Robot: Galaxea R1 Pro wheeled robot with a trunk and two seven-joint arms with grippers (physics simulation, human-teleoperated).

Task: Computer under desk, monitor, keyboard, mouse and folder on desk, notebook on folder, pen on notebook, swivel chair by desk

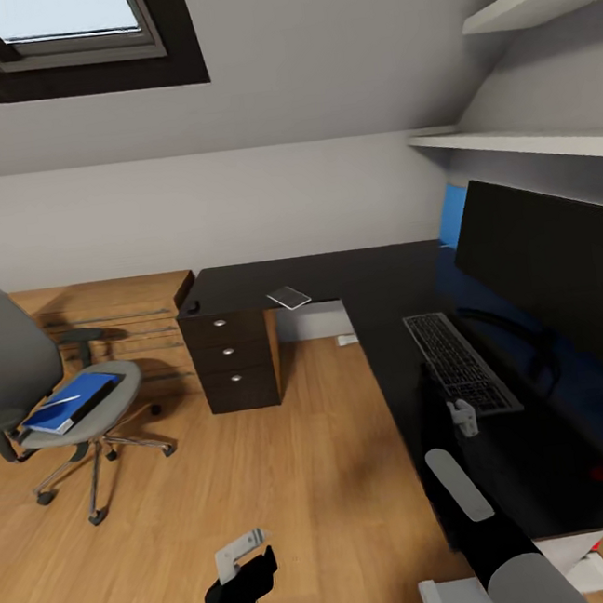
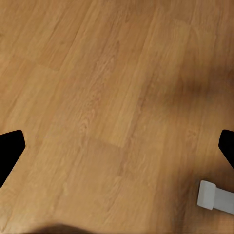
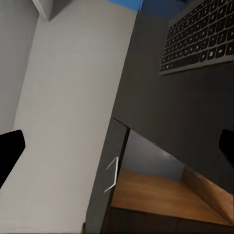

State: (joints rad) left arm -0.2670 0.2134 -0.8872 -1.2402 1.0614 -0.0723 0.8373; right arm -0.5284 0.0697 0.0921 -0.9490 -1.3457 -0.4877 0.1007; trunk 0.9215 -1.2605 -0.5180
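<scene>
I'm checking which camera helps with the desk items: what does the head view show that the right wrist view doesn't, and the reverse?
Head view alone: the swivel chair carrying the blue folder with the pen on it, the monitor, the notebook near the desk corner, the drawer unit. Right wrist view alone: a close look at the desk's far edge against the pale wall. Both: the keyboard on the black desk.

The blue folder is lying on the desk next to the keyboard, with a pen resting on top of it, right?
Not quite. The blue folder lies on the seat of the swivel chair, not on the desk. The head view shows it there, well away from the keyboard, which sits on the desk in front of the monitor. The pen does rest on top of it.
</scene>
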